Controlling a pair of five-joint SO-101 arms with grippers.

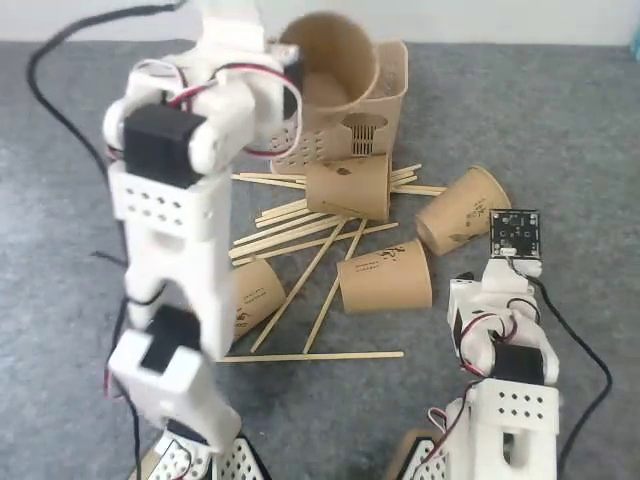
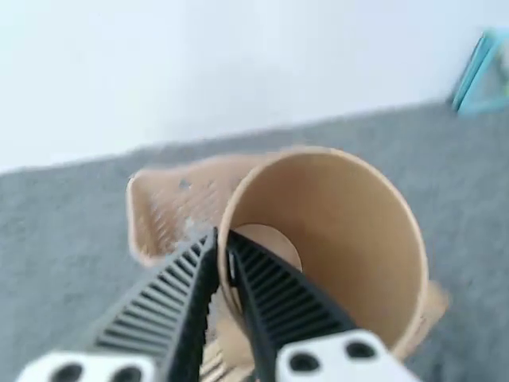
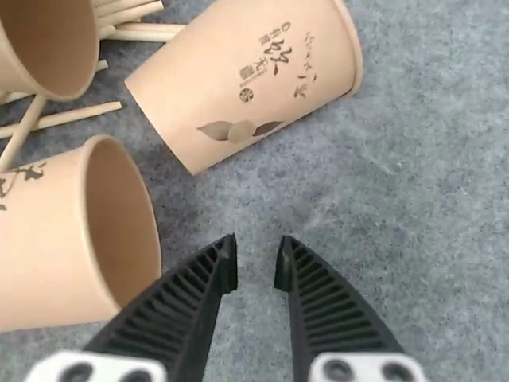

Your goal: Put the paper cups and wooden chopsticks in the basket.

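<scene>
My left gripper [image 2: 223,256] is shut on the rim of a brown paper cup [image 2: 342,231], one finger inside and one outside. In the high view this cup [image 1: 332,58] hangs tilted over the tan basket [image 1: 390,112] at the back. Several more paper cups lie on the grey mat: one beside the basket [image 1: 350,186], one to the right [image 1: 462,210], one in the middle [image 1: 386,275], one by the left arm [image 1: 252,295]. Wooden chopsticks [image 1: 300,232] lie scattered among them. My right gripper [image 3: 254,261] is open just above bare mat, near two lying cups [image 3: 246,79] [image 3: 71,231].
The left arm [image 1: 170,210] rises tall over the left side of the mat and hides part of it. The right arm [image 1: 505,350] sits low at the front right. One chopstick [image 1: 310,356] lies alone near the front. A wall stands behind the basket.
</scene>
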